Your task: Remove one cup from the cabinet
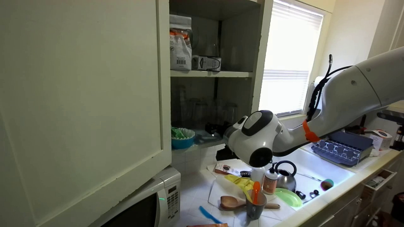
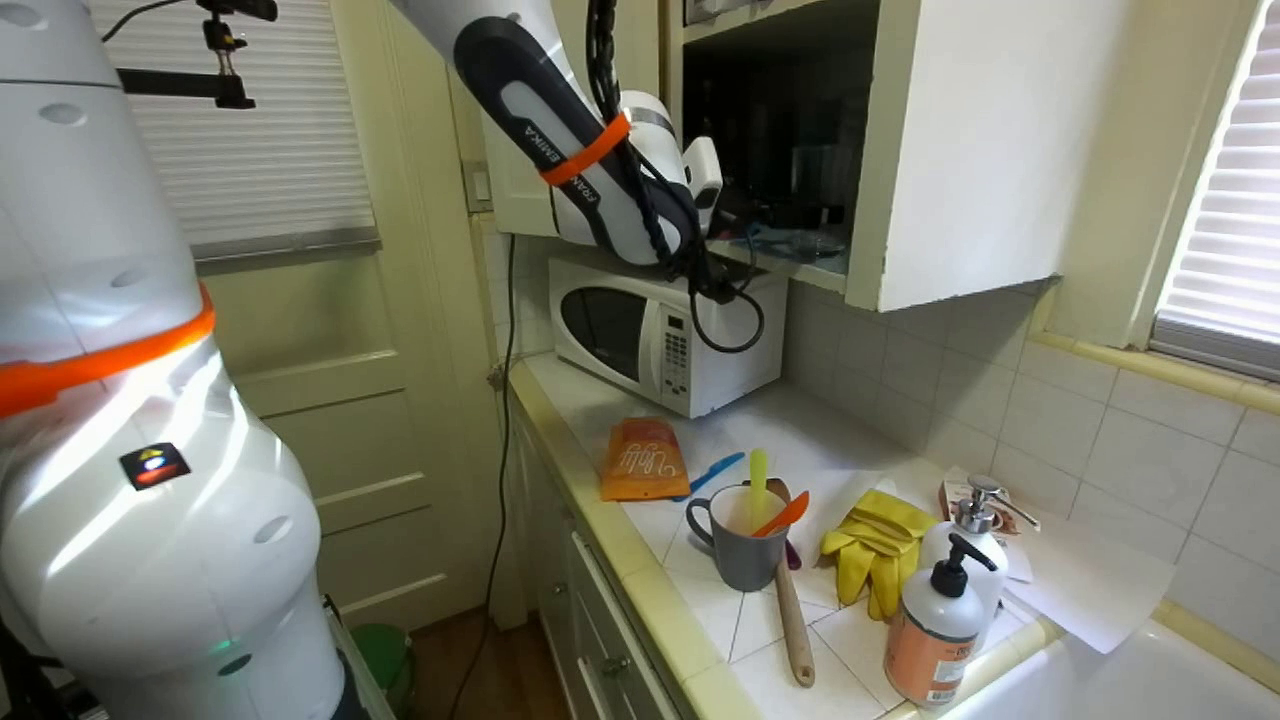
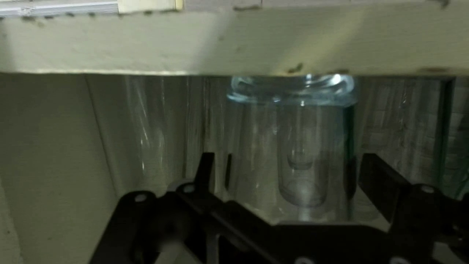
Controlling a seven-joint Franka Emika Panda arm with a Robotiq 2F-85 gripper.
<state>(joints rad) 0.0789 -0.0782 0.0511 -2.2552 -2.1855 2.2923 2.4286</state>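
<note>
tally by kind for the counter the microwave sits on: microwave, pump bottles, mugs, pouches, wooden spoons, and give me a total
microwave: 1
pump bottles: 2
grey mug: 1
orange pouch: 1
wooden spoon: 1
Total: 6

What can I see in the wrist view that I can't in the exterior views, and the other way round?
Only the wrist view gives a close look at one clear glass, framed between the open fingers of the end effector.

Only the exterior views show the surroundings: the microwave, mug, gloves and arm appear in both exterior views.

Shared: all three views show the cabinet; glasses in it and the end effector appear in the wrist view and, dimly, in an exterior view.
</note>
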